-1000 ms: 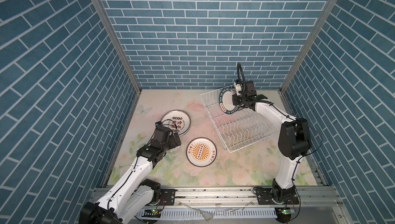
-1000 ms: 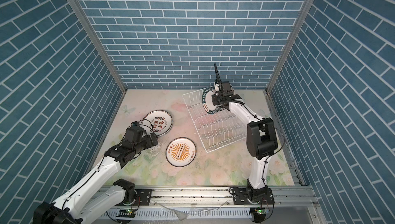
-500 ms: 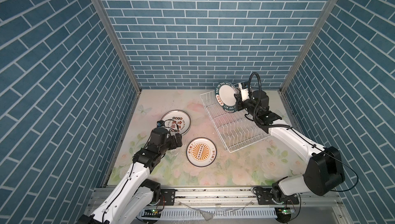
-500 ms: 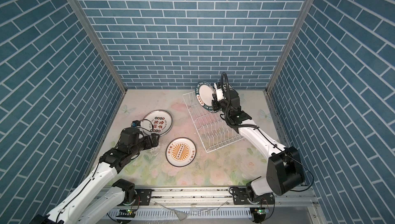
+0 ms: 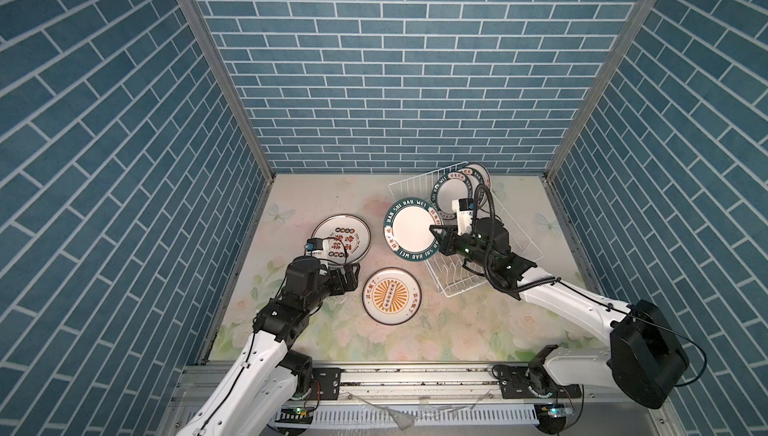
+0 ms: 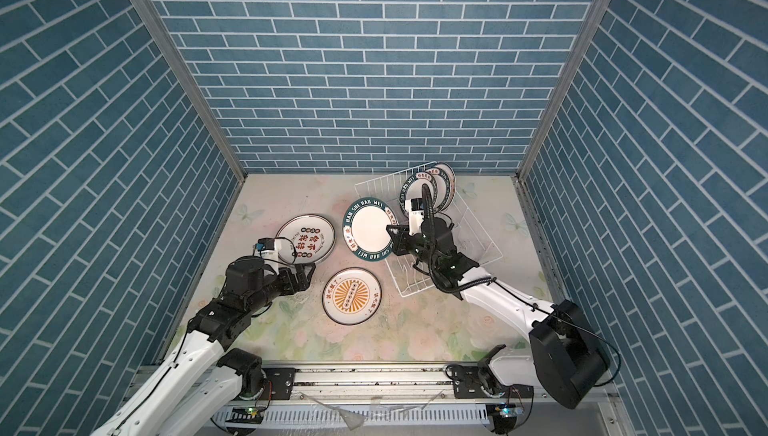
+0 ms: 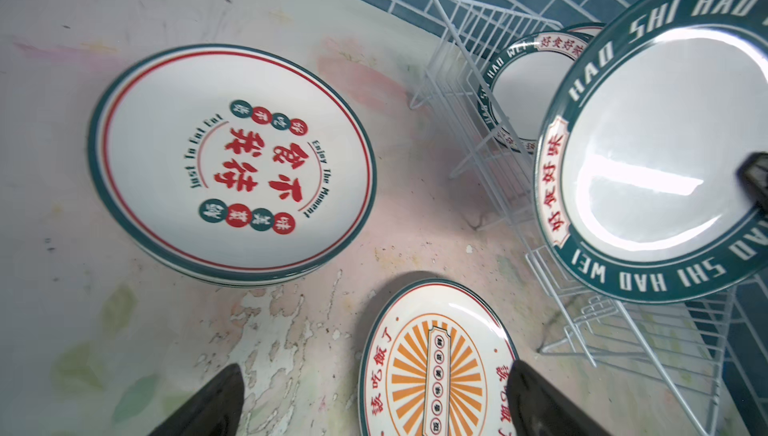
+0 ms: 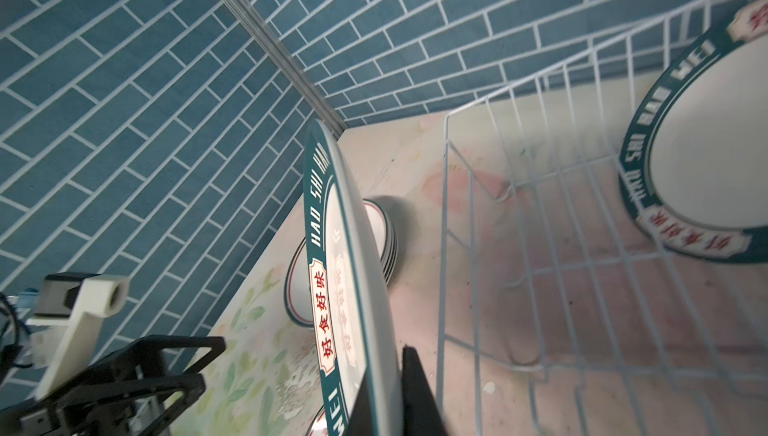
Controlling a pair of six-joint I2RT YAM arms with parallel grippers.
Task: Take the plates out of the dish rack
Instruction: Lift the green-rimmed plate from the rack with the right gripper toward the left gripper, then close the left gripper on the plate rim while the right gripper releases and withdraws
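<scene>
Gripping green-rimmed plate [image 5: 409, 228], right hand [image 5: 435, 237]

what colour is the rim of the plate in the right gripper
Plate rim is dark green, white lettering; left wrist view best.

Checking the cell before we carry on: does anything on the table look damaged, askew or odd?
The floral table covering is flaked and worn to white patches between the stack of round white red-lettered plates and the round orange sunburst plate. The white wire dish rack sits skewed to the table's edges.
</scene>
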